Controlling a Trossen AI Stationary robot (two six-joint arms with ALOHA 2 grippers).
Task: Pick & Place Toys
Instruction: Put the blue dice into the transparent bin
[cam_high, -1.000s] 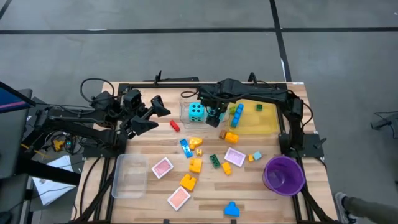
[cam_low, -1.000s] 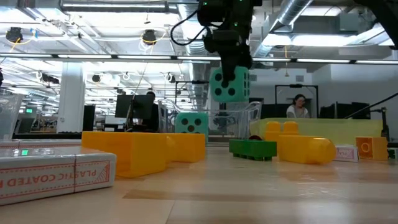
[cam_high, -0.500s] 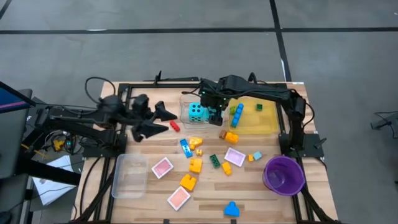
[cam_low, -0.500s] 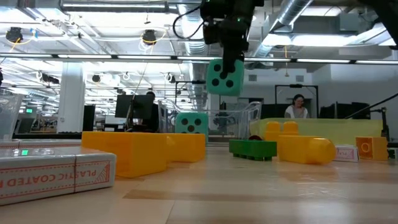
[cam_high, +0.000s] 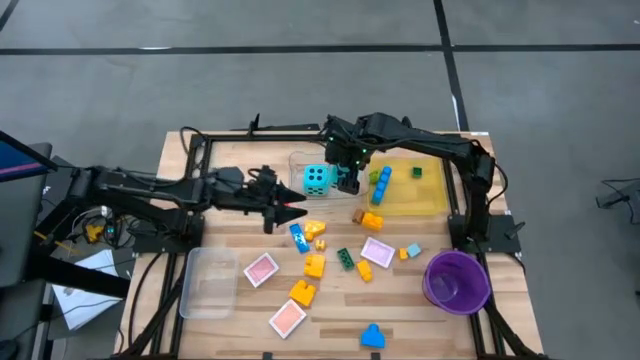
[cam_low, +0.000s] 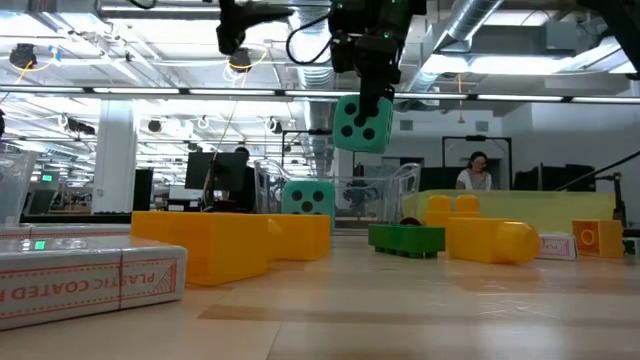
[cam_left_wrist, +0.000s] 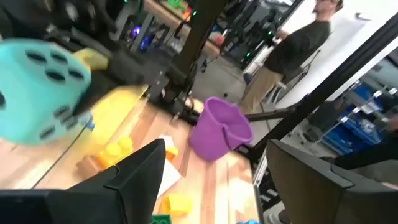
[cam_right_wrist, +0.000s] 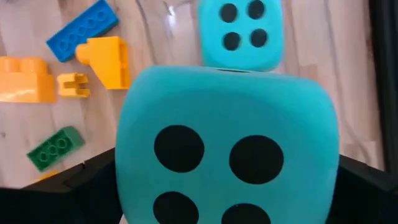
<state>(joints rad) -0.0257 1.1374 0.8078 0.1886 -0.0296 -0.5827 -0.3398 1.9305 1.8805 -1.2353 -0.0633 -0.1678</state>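
Observation:
My right gripper (cam_high: 343, 178) is wide open around a turquoise die (cam_right_wrist: 227, 149) with black dots and holds it over a small clear tray (cam_high: 298, 165) at the table's far middle. A second turquoise die (cam_right_wrist: 239, 34) rests in that tray right below it (cam_low: 308, 197). My left gripper (cam_high: 292, 206) reaches in nearly level from the table's left, open, with nothing between its fingers (cam_left_wrist: 140, 177). Small bricks (cam_high: 314, 265) and pink tiles (cam_high: 261, 269) lie scattered on the wooden table. My right gripper holds the die by two opposite sides (cam_right_wrist: 127, 180) between its two fingers (cam_right_wrist: 93, 186). The fingers come from above, pointing steeply down. The die (cam_low: 362, 125) hangs lifted clear, a little tilted, above the tray and the other die.
A yellow tray (cam_high: 425, 200) with a few bricks stands at the far right, a purple bowl (cam_high: 457, 280) at the near right, a larger clear tray (cam_high: 208, 282) at the near left. People show in the room beyond the table.
My left gripper has swung toward the table's right and downward, tipping from a downward slant to nearly level, and now reaches close to the small clear tray. My right gripper has risen slightly and rolled, so the held die has turned a little.

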